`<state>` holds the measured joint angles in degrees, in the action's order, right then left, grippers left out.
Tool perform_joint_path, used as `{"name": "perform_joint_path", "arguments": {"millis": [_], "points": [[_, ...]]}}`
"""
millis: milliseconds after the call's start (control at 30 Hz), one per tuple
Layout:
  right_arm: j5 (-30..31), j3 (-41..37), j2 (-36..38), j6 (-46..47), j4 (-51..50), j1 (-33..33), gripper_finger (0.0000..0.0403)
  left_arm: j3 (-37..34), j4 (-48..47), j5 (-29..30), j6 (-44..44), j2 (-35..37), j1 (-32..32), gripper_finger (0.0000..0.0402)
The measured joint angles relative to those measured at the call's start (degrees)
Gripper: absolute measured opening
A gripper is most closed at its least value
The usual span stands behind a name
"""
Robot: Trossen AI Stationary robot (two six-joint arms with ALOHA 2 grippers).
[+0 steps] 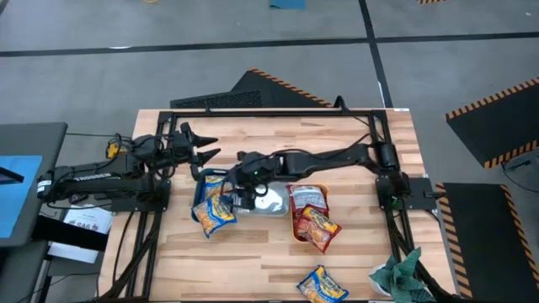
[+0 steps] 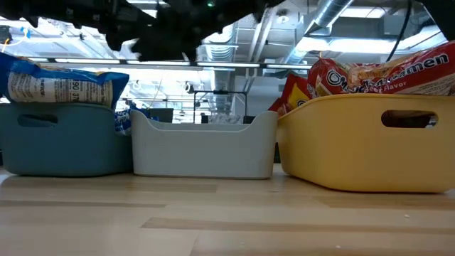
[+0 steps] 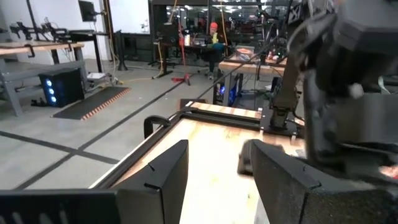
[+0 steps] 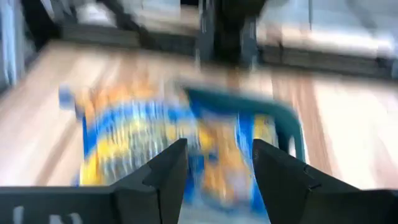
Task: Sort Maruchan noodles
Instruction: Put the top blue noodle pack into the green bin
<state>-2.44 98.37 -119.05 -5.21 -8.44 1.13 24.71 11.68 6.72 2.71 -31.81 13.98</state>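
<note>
In the right wrist view the right pincer [image 4: 214,171] fills the lower middle of the frame, its two dark fingers [image 4: 163,174] parted with nothing between them, above blurred yellow-and-blue noodle packets [image 4: 124,140] in the teal bin [image 4: 283,121]. From above, that pincer [image 1: 244,192] sits at centre frame over crinkly yellow-blue packets [image 1: 215,209]. Right of them lie glossy red-orange packets [image 1: 313,220] in the orange bin [image 1: 294,229]; one more yellow packet [image 1: 322,286] lies flat on the pale wooden bench [image 1: 253,261] at lower centre. The left pincer [image 1: 202,145] hangs at centre left, its fingers [image 3: 165,180] spread and empty. In the low view the smooth, rounded bins stand side by side, a pale bin [image 2: 202,146] between them.
</note>
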Motion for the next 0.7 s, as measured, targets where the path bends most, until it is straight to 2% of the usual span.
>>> {"name": "perform_joint_path", "arguments": {"millis": [167, 333, 467, 600, 700], "points": [[1.59, -0.04, 4.26, -2.62, -12.7, -0.45, 0.0187, 0.0, -3.92, -3.74, 3.82, -0.03, 0.0, 0.016], [9.22, -2.42, 8.55, -3.87, -20.65, 0.46, 0.0116, -0.02, -4.94, -9.5, 5.48, -0.07, -0.04, 0.016], [16.05, -10.57, 14.63, -2.07, -21.34, 0.66, 0.0023, -0.02, -5.09, -15.15, 6.94, -0.01, -0.47, 0.016], [20.49, -21.87, 22.74, 3.46, -16.99, 0.28, 0.0018, -0.02, -4.23, -16.94, 7.09, -1.19, -3.6, 0.0151], [23.63, -29.56, 28.75, 6.15, -12.32, 0.33, 0.0017, 0.0, -0.21, -15.54, 5.23, -4.67, -8.74, 0.0111]]}}
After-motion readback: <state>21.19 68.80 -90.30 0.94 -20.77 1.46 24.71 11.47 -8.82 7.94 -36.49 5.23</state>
